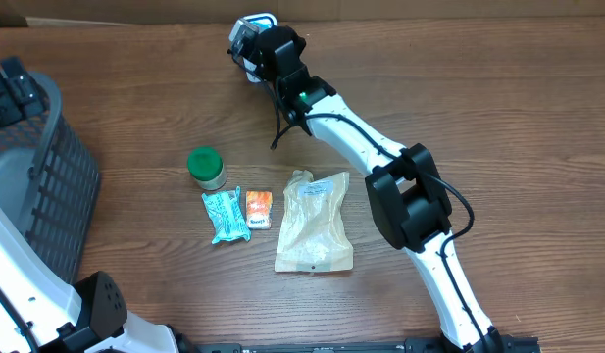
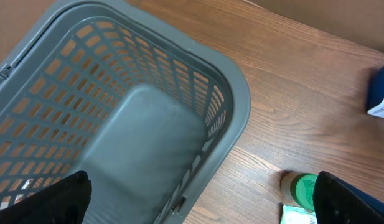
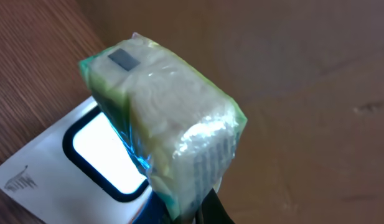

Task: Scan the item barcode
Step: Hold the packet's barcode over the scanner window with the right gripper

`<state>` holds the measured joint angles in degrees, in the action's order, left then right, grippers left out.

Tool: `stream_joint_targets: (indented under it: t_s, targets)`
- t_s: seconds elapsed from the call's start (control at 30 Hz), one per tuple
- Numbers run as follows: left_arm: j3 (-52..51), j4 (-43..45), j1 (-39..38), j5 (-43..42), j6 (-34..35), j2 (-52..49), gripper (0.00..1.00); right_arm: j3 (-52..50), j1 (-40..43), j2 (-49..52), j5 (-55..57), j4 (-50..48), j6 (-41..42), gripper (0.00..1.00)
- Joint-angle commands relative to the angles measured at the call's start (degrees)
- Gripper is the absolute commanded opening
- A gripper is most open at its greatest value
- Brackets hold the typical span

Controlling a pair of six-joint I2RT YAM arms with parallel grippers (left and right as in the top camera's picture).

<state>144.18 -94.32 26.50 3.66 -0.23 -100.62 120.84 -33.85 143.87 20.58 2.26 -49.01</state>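
Plastic-wrapped packet (image 3: 167, 124), clenched in your right gripper (image 3: 201, 208), hangs just above the lit scanner window (image 3: 107, 155) at the bench's far edge; rotate it slowly so its barcode squarely faces the glass.

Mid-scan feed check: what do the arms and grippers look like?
The right arm has smooth white links between bulky black joint housings, a thin black cable looping beside the elbow, and a small green mark near the wrist. The left arm shows the same white shell and a black joint. The left gripper has black fingers.
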Motion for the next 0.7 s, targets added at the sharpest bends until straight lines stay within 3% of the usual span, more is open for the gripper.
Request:
stream_joint_targets:
  t_s: [0.0, 0.67]
  targets:
    - [1.0, 0.1, -0.1, -0.3, -0.9, 0.6, 0.99, 1.4, -0.3, 1.8, -2.3, -0.7, -2.5, 0.04]
    - [1.0, 0.0, -0.1, -0.3, -0.9, 0.6, 1.00, 1.4, 1.7, 2.1, 1.0, -0.6, -5.5, 0.04]
